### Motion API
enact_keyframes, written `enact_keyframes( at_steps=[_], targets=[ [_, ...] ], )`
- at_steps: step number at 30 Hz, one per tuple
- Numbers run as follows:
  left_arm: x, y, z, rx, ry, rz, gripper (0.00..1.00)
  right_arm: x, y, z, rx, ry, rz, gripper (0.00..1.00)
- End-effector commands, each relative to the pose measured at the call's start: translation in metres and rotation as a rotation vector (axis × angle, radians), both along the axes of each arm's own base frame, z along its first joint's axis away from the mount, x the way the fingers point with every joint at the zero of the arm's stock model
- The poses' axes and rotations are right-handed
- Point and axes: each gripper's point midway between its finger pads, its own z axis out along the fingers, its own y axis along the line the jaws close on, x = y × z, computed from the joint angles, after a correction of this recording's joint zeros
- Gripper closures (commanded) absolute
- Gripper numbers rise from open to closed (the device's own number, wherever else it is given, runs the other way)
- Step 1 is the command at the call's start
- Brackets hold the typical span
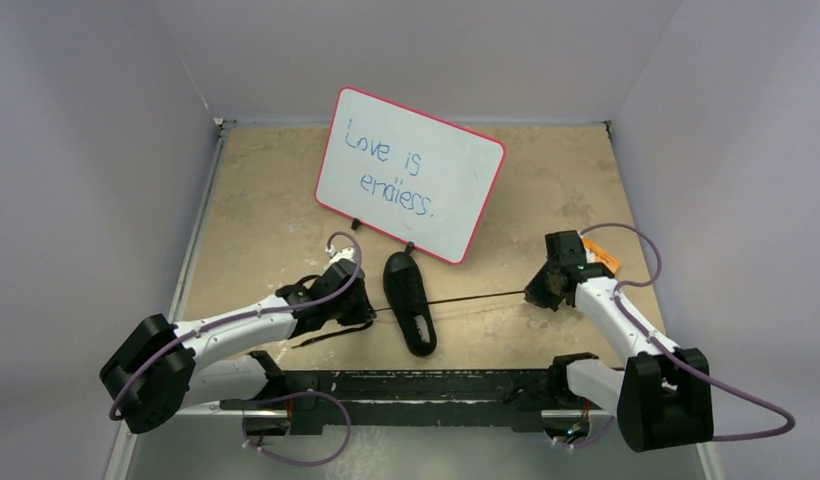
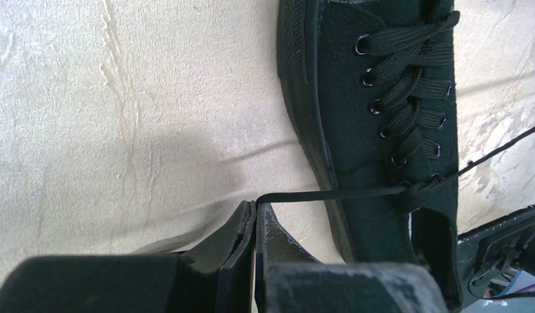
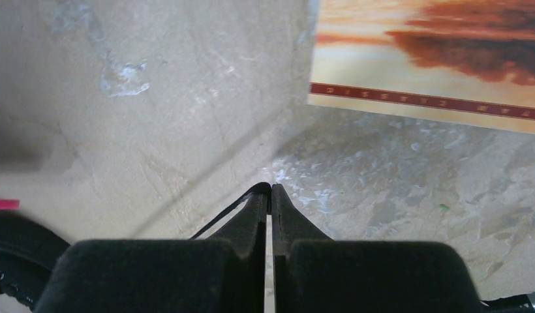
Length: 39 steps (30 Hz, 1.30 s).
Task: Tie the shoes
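Note:
A small black sneaker (image 1: pixel 410 300) lies on the table in front of the whiteboard; in the left wrist view it (image 2: pixel 376 130) fills the upper right, laced. My left gripper (image 1: pixel 358 305) sits just left of the shoe, shut on a black lace end (image 2: pixel 317 194) that runs taut to a crossing at the shoe's top eyelets (image 2: pixel 415 190). My right gripper (image 1: pixel 534 293) is well to the right of the shoe, shut on the other lace end (image 3: pixel 239 208), which stretches taut from the shoe (image 1: pixel 476 297). Both laces are pulled in opposite directions.
A pink-framed whiteboard (image 1: pixel 411 172) reading "Love is endless." stands propped behind the shoe. A loose lace tail (image 1: pixel 331 335) trails beside the left gripper. An orange card (image 3: pixel 441 59) lies beyond the right gripper. A black rail (image 1: pixel 416 385) runs along the near edge.

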Motion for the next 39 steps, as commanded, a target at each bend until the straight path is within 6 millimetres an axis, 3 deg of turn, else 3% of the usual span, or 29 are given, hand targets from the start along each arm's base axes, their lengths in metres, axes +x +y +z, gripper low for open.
enact_keyframes(
  at_steps=[1,5,13,16,18,21,23,26,29,33,36,39],
  targets=[
    [0.002,0.006,-0.004,0.002,-0.024,0.031,1.0,-0.005,-0.03,0.004,-0.074,-0.007,-0.146,1.0],
    [0.001,0.007,-0.006,0.008,-0.02,0.024,1.0,0.004,-0.055,0.017,-0.102,-0.05,-0.211,1.0],
    [-0.002,0.012,-0.011,0.029,-0.014,0.021,1.0,0.005,-0.065,0.016,-0.116,-0.035,-0.242,1.0],
    [0.002,0.004,0.0,-0.007,-0.055,-0.021,1.0,0.011,-0.056,0.018,-0.075,-0.064,-0.196,1.0],
    [0.005,-0.012,0.018,-0.068,-0.107,-0.092,1.0,0.026,-0.053,0.034,-0.089,-0.132,-0.095,1.0],
    [0.017,-0.03,0.051,-0.132,-0.212,-0.159,1.0,0.036,-0.031,0.055,-0.052,-0.2,0.056,1.0],
    [0.026,-0.037,0.062,-0.15,-0.248,-0.16,1.0,0.038,-0.009,0.062,0.033,-0.24,0.163,1.0],
    [0.03,-0.051,0.063,-0.153,-0.247,-0.22,1.0,0.035,0.037,0.067,0.226,-0.296,0.34,1.0],
    [0.032,-0.071,0.073,-0.222,-0.265,-0.278,1.0,0.019,0.091,0.071,0.363,-0.313,0.569,1.0],
    [0.038,-0.083,0.094,-0.285,-0.346,-0.305,1.0,-0.013,0.139,0.056,0.439,-0.264,0.749,1.0],
    [0.035,-0.089,0.104,-0.326,-0.373,-0.345,1.0,-0.032,0.156,0.033,0.444,-0.165,0.836,1.0],
    [0.026,-0.089,0.1,-0.324,-0.355,-0.384,1.0,-0.043,0.172,0.027,0.434,-0.153,0.903,1.0]
  ],
)
